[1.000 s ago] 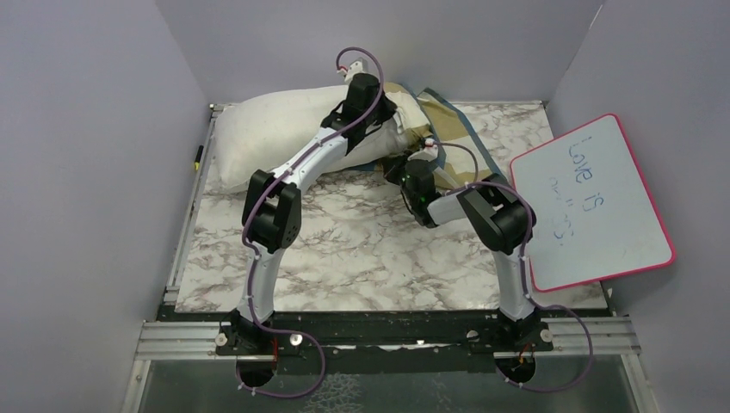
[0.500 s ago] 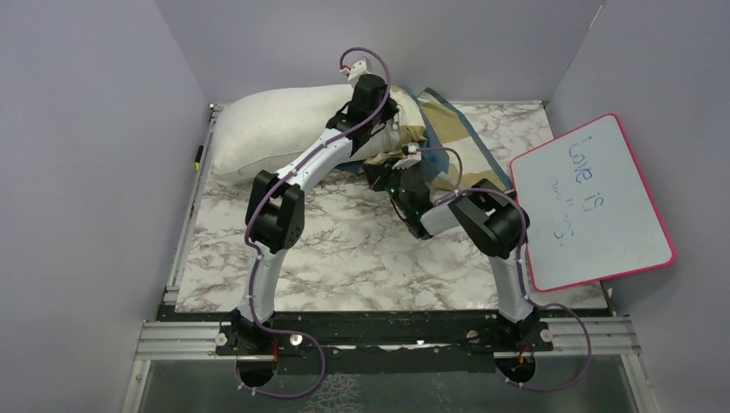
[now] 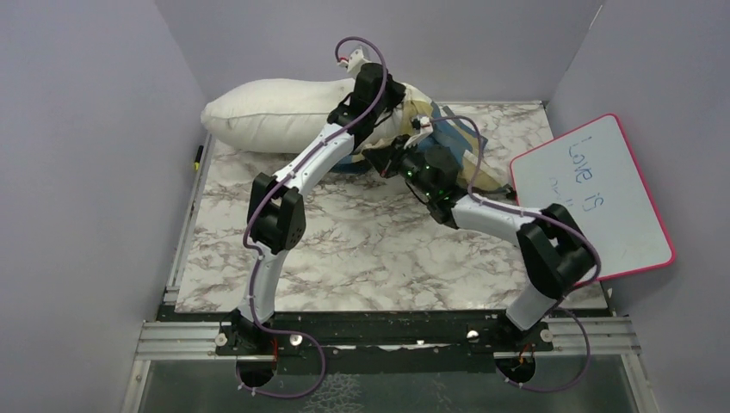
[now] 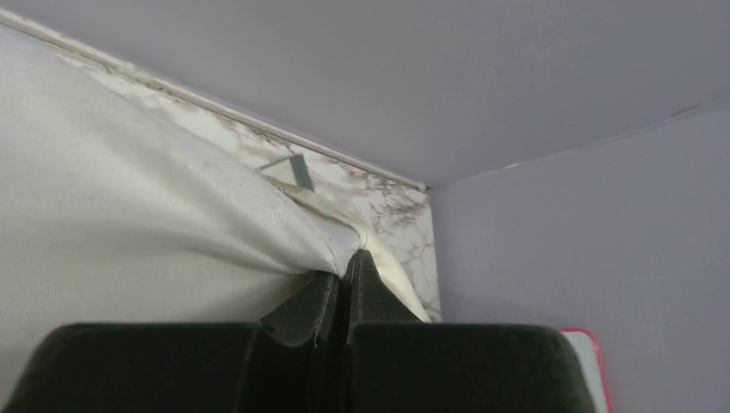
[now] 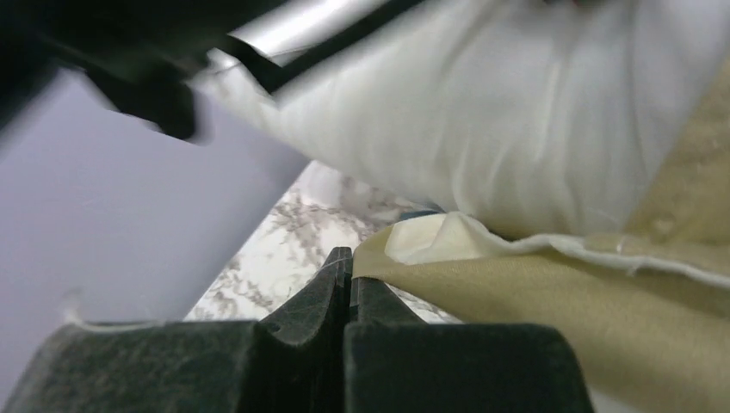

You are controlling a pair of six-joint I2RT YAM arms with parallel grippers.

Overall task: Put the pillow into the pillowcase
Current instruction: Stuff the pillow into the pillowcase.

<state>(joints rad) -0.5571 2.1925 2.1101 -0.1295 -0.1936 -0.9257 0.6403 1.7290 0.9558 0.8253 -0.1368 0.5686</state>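
Note:
The plump off-white pillow [image 3: 275,105] hangs lifted along the back wall, its right end inside the blue, tan and cream pillowcase [image 3: 452,138]. At the top of the case's mouth, my left gripper [image 3: 396,107] is shut. In the left wrist view its jaws [image 4: 344,262] pinch a fold of the pillow's off-white cloth [image 4: 129,224]. My right gripper [image 3: 389,160] is just below the mouth. The right wrist view shows it [image 5: 349,262] shut on the tan rim of the pillowcase [image 5: 559,301], with the pillow [image 5: 516,112] bulging above it.
A pink-rimmed whiteboard [image 3: 594,202] leans against the right wall, over the edge of the marble table [image 3: 361,249]. A dark pen [image 3: 198,157] lies off the left edge. Purple walls close in on the left, back and right.
The pillow has risen off the table toward the back wall. The left gripper has lifted with it. The right arm has stretched out, carrying its gripper up and back under the pillow's right end.

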